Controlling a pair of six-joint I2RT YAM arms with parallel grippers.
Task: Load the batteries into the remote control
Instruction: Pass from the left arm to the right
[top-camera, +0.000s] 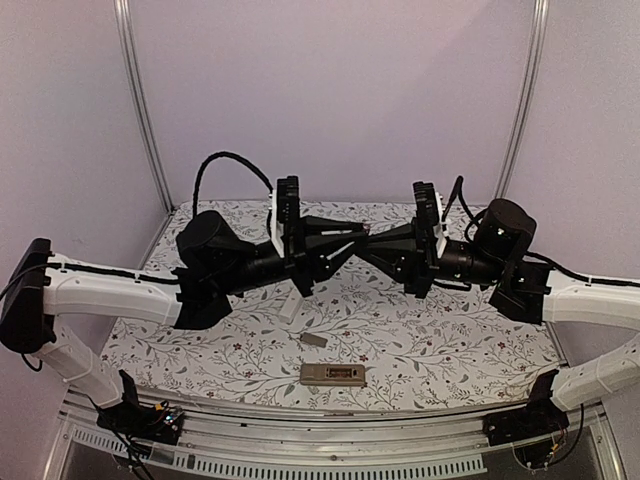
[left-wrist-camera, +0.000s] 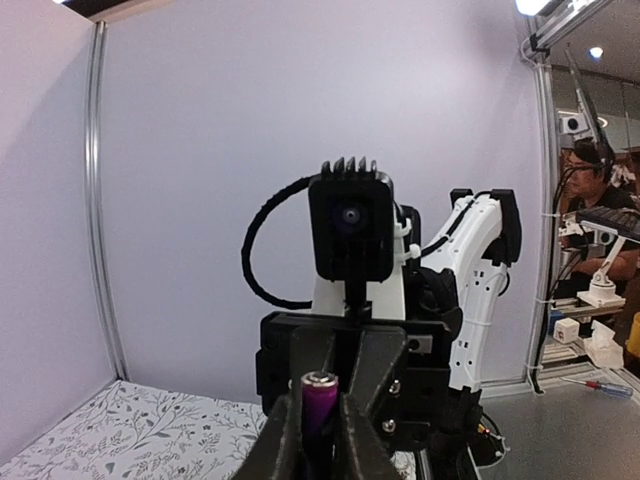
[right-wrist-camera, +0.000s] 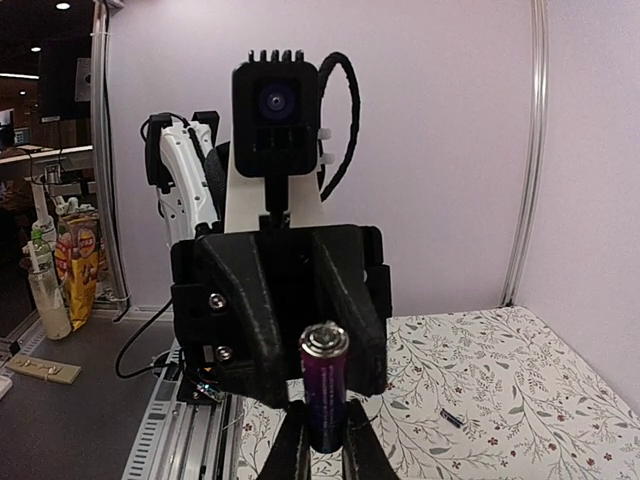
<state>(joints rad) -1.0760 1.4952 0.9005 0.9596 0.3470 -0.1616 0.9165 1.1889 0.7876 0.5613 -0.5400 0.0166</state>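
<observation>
Purple battery (right-wrist-camera: 325, 385), pinched by right gripper as left gripper opens, long axis in line with both.

The purple cylindrical battery (right-wrist-camera: 324, 385) has a silver cap; the white tablecloth (top-camera: 450, 340) carries grey leafy vines and dark blossoms.

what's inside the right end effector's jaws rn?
A purple battery, metal cap showing, stands pinched in the right end effector. Its lower end is hidden inside the grip.

Two grippers (left-wrist-camera: 318, 415) (right-wrist-camera: 325, 430), one purple battery (right-wrist-camera: 325, 380), one remote (top-camera: 333, 375)
</observation>
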